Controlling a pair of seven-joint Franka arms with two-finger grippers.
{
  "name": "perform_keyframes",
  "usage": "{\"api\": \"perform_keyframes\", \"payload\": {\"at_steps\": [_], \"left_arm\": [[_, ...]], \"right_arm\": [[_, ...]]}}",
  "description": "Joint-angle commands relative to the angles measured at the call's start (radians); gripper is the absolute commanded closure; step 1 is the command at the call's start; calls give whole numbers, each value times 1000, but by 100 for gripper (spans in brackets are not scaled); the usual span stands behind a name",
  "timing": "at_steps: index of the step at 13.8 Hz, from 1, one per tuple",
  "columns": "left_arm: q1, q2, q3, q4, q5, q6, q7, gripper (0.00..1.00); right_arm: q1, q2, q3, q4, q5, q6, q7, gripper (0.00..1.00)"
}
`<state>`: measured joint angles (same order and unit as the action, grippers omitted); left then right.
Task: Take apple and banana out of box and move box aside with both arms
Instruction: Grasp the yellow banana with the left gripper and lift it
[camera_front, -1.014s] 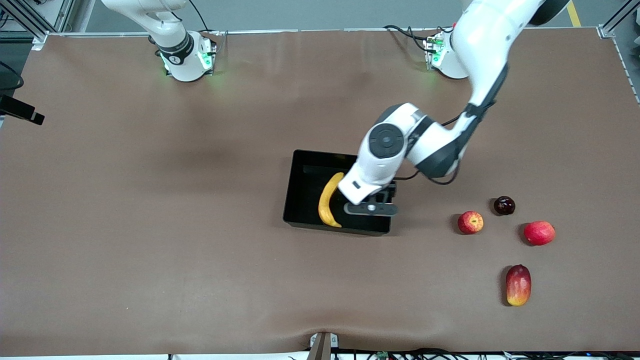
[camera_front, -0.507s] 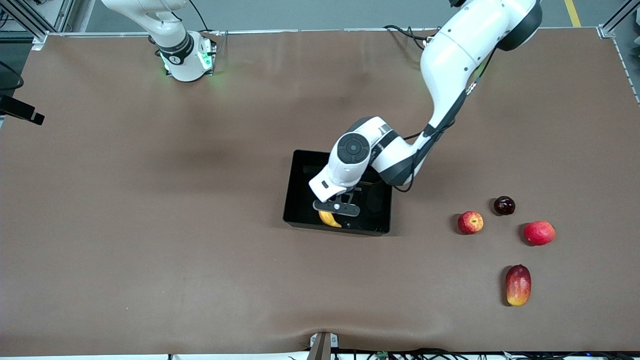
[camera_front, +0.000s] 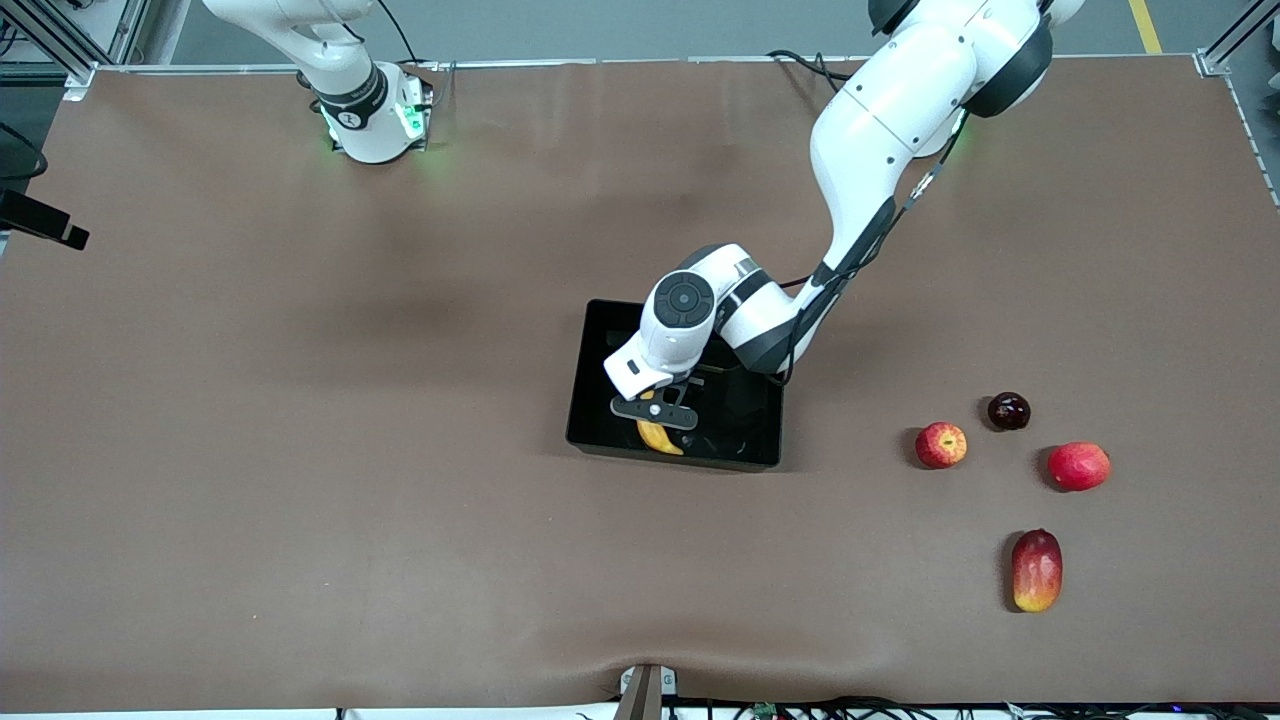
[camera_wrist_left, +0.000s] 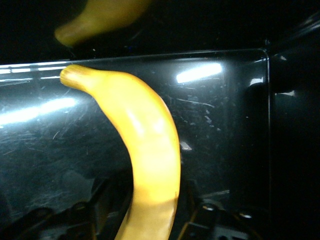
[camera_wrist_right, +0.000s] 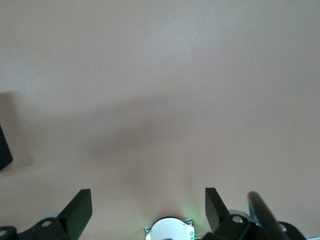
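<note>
Watch the left gripper (camera_front: 655, 412): its fingers (camera_wrist_left: 102, 192) flank the banana (camera_wrist_left: 145, 155) inside the box (camera_front: 600, 345), around mid-length rather than near one end; I cannot tell whether they pinch it yet; lift now and the curved fruit may swing or slip free; the right gripper (camera_wrist_right: 148, 206) waits spread over bare desk (camera_front: 300, 500). You have one banana, one box; the apple (camera_front: 941, 444) already lies out, beside three other red fruits.

I work in a robotics lab: my brown-covered table (camera_front: 300, 400) is framed by aluminium rails (camera_front: 60, 40), with cables (camera_front: 800, 62) beside my bolted base (camera_front: 375, 120).
</note>
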<state>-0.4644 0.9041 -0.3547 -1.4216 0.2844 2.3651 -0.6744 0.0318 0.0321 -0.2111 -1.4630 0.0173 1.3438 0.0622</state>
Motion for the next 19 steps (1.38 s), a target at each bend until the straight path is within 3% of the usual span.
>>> {"api": "perform_keyframes", "payload": {"at_steps": [1,6,12,14,17,19], "left_arm": [[-11,9,10,26,24,6,-2,100],[-10,-28,11,29,61,-1,2,100],[69,-74,6,33,81,-29,4,100],[110,-109,-4,33,70,-108,6,100],[186,-178,-29,33,38,-170,19,100],[217,-220,-29,32,10,-202,71,100]], "right_arm": [[-21,3,12,6,18,-5,-5,0],[-7,44,13,6,15,-5,-9,0],[57,111,18,-10,23,-14,4,0],[88,109,18,-14,44,-14,11,0],[132,109,18,-48,180,-5,103,0],[248,127,16,-50,196,46,267,0]]}}
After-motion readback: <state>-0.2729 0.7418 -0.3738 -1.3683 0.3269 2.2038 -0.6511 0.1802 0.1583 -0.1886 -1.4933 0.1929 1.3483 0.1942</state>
